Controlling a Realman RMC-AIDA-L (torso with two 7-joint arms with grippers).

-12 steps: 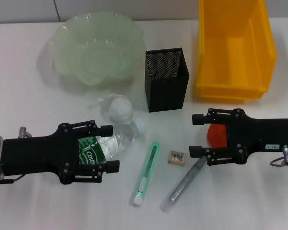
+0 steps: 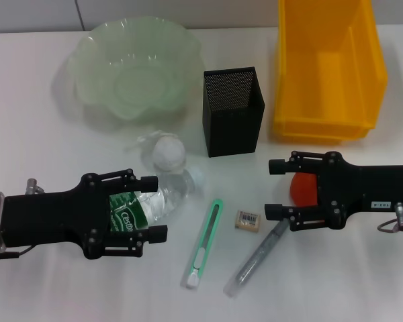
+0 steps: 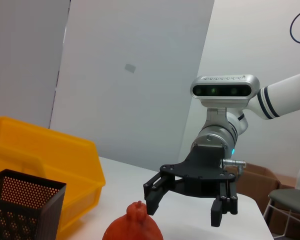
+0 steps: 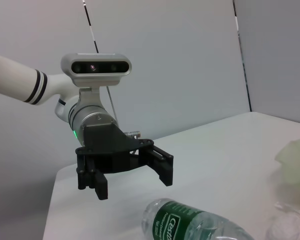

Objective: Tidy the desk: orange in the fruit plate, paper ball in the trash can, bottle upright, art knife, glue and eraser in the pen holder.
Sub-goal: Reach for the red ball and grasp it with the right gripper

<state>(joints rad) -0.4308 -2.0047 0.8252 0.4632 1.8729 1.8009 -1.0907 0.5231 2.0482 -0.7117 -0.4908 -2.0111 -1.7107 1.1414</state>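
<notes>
I have both tools spread wide — left tool (image 2: 151, 208) hovering above the lying clear plastic bottle (image 2: 154, 200), right tool (image 2: 277, 188) framing the orange fruit (image 2: 303, 190) — ready to close.

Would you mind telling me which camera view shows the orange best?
The left wrist view: the orange sits unobstructed in the foreground, stem visible, in front of the open right gripper. In the head view the orange is mostly hidden under that gripper. The right wrist view misses it.
</notes>
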